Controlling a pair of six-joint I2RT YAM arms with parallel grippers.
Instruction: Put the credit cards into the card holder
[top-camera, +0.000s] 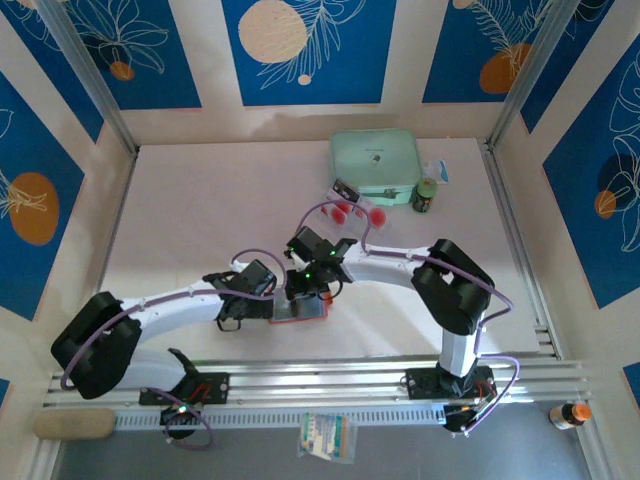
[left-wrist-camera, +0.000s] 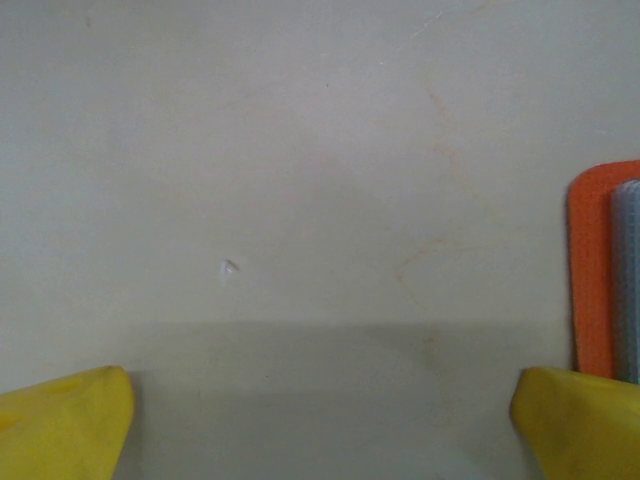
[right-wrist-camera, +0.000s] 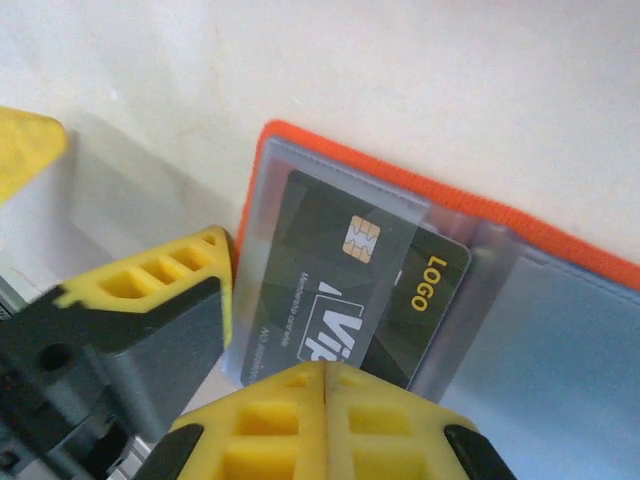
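- The right hand (right-wrist-camera: 325, 385) is pressing its fingers together right at the near edge of a dark card (right-wrist-camera: 340, 290). I cannot tell if the card is pinched between them.
- This card is lying partly inside a clear sleeve of the holder (right-wrist-camera: 540, 340), which is lying open on the desk (left-wrist-camera: 300, 150).
- The left hand (left-wrist-camera: 320, 425) is standing spread wide just beside the holder's orange edge, gripping nothing.
- More cards (top-camera: 347, 210) are waiting farther back, near the green case (top-camera: 375, 165).
- The card is looking thin, stiff, light and slippery, so I am judging it best taken by its free edge and pushed straight.
- The holder is looking soft and may slide, so its edge is probably needing a hold.
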